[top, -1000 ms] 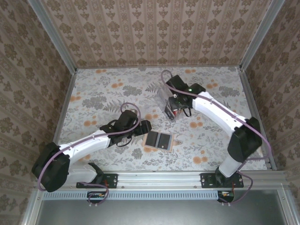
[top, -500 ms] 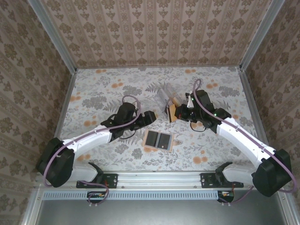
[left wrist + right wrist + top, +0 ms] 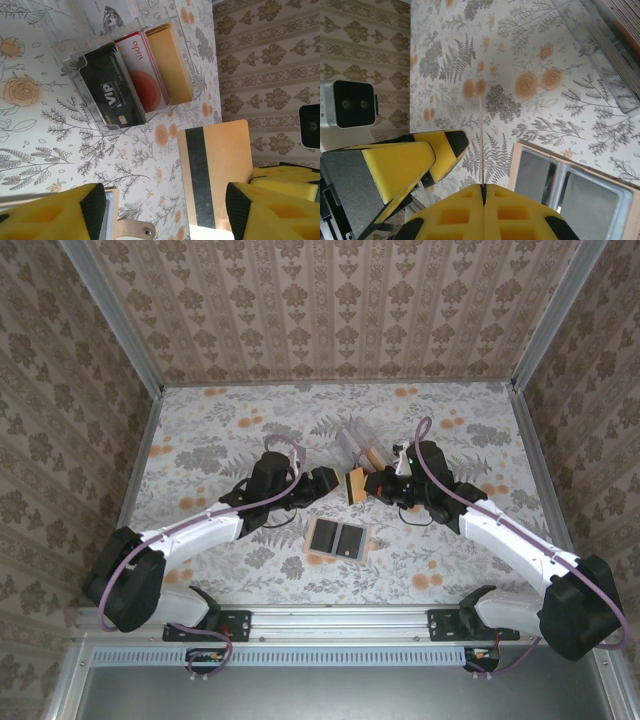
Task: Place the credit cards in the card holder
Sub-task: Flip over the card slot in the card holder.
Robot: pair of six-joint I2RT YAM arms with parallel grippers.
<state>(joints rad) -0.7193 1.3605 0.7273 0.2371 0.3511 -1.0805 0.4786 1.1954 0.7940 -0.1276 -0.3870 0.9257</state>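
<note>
Handover, by my read. Right gripper [image 3: 374, 486] was pinched tight on one edge of the card [image 3: 354, 486]. It held the card upright above the table [image 3: 200, 430], between the clear box and the wallet [image 3: 337, 538]. Left gripper [image 3: 326, 483] sat just beside the card, facing its striped side, jaws partly open with nothing in them. I could not tell if a left pad [image 3: 270, 210] touched the card; it looked apart.

Clear box stood on the table beyond the held card, with a black card [image 3: 112, 92], a red card [image 3: 145, 75] and an orange card [image 3: 170, 65] in its slots. I judged the task barely begun, the wallet still empty and more cards waiting in the box.

Next move: left jaws needed to line up across the card's two faces and close on the free edge, then right lets go. Risk was the thin card slipping or twisting at the swap.

Pose: both arms were stretched toward the table's middle, forearms low. Wrists were turned inward so the grippers faced each other, and the right wrist was rolled so the card stood on edge.
</note>
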